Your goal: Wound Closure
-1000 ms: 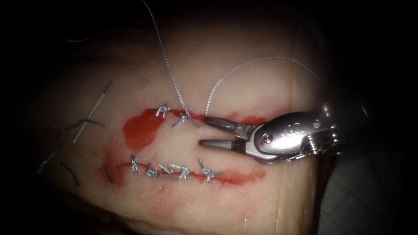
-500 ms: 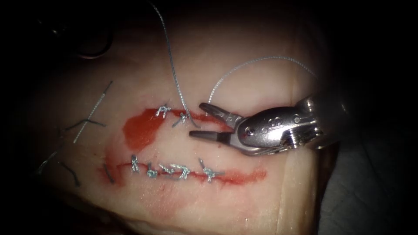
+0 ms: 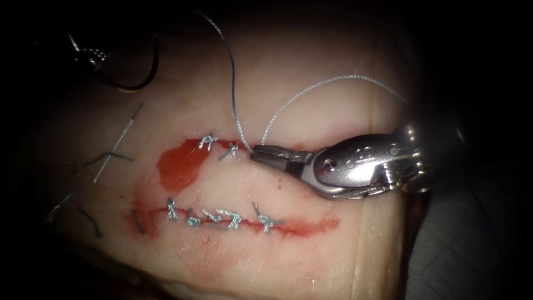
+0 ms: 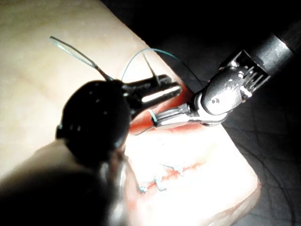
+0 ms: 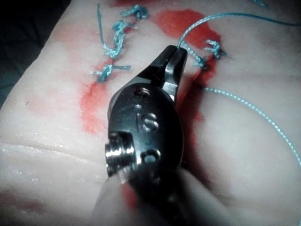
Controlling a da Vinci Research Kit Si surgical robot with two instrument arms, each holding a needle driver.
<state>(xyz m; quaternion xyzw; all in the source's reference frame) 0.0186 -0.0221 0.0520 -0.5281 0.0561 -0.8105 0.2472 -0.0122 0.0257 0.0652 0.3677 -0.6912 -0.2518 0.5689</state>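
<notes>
Lower cut closed, upper cut partly stitched.
The right hand (image 3: 265, 155) is closed on the thread (image 3: 311, 89); the needle (image 3: 141, 78) is held by the left hand (image 3: 89, 55).

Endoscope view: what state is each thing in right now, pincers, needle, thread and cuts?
Right pincer: shut on the thread beside the upper cut's second knot.
Left pincer: next to the needle; hold unclear.
Needle: not in the tissue, up left of both cuts.
Upper cut: two knots, right part unstitched.
Lower cut: several knots.
</notes>
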